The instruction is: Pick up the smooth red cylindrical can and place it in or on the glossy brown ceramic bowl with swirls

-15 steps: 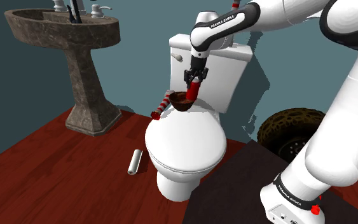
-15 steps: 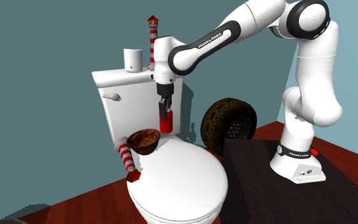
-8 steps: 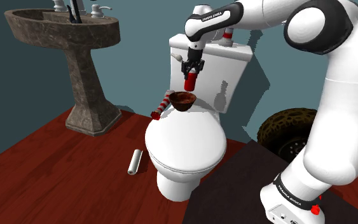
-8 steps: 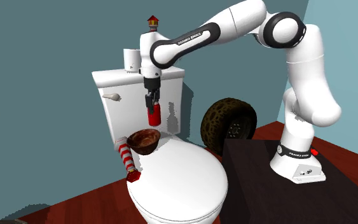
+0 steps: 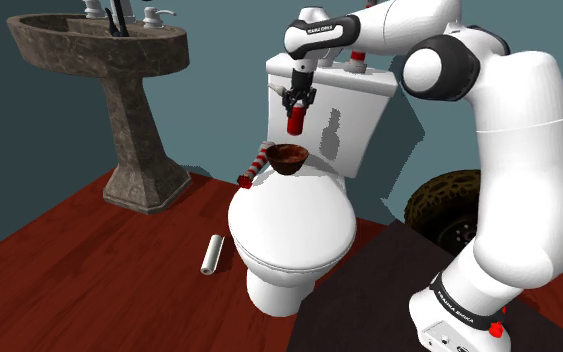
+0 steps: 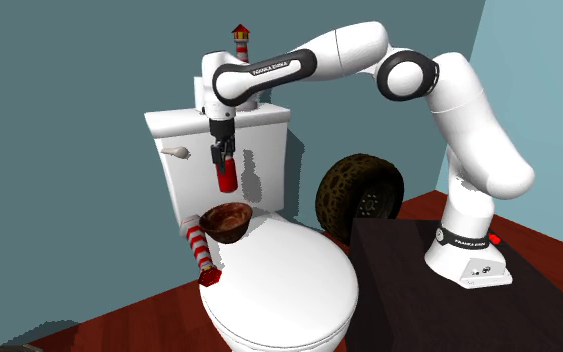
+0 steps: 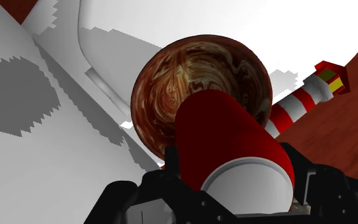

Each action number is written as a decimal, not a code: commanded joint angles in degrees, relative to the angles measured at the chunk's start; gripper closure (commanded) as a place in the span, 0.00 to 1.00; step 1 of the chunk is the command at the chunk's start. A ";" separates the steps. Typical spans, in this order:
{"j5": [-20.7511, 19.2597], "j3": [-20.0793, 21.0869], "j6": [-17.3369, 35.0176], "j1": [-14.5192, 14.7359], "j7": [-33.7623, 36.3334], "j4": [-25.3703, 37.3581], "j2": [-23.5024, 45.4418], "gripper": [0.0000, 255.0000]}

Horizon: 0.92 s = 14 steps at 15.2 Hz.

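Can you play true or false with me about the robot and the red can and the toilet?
1. The gripper is holding the red can. True.
2. The red can is lying inside the brown swirly bowl. False: it hangs in the air above the bowl, clasped between the fingers.
3. The bowl is upside down. False: it stands open side up on the closed toilet lid.
4. A red and white striped lighthouse toy lies next to the bowl. True.
5. A tyre stands beside the toilet. True.
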 commanded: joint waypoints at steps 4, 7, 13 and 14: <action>0.12 0.08 3.34 0.07 -0.13 -2.52 0.77 1.00; 0.21 0.13 5.33 0.09 -0.21 -3.98 1.31 1.00; 0.41 0.25 9.13 0.11 -0.39 -6.41 2.69 1.00; 0.45 0.27 9.74 0.11 -0.42 -6.75 2.96 1.00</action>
